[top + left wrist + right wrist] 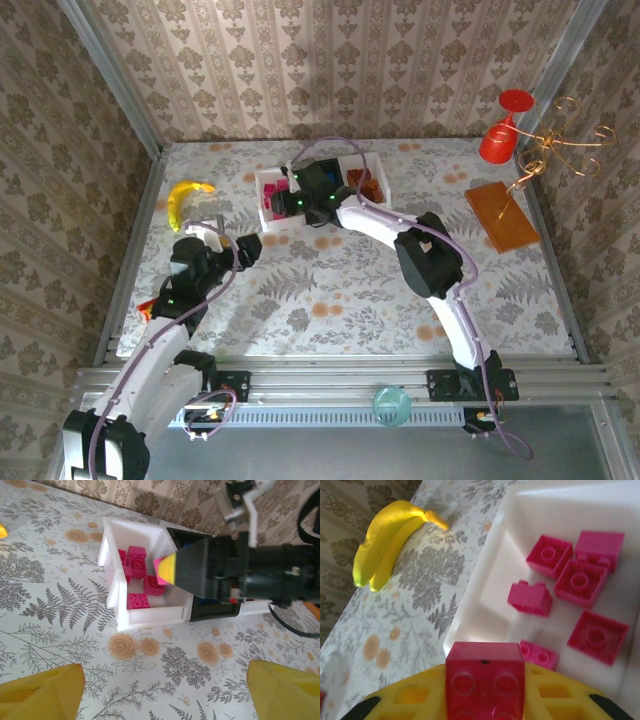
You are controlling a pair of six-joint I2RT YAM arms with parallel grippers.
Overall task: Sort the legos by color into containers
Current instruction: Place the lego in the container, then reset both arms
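Magenta lego sits pinched in the jaws of the right gripper, above the white tray holding pink bricks — the left gripper hangs over the desk, jaws spread.

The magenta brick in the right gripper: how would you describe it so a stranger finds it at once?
On the table, find the white tray nearest the banana. Above it the right gripper holds one magenta brick. Unlike the loose magenta bricks inside the tray, it sits between yellow fingers.
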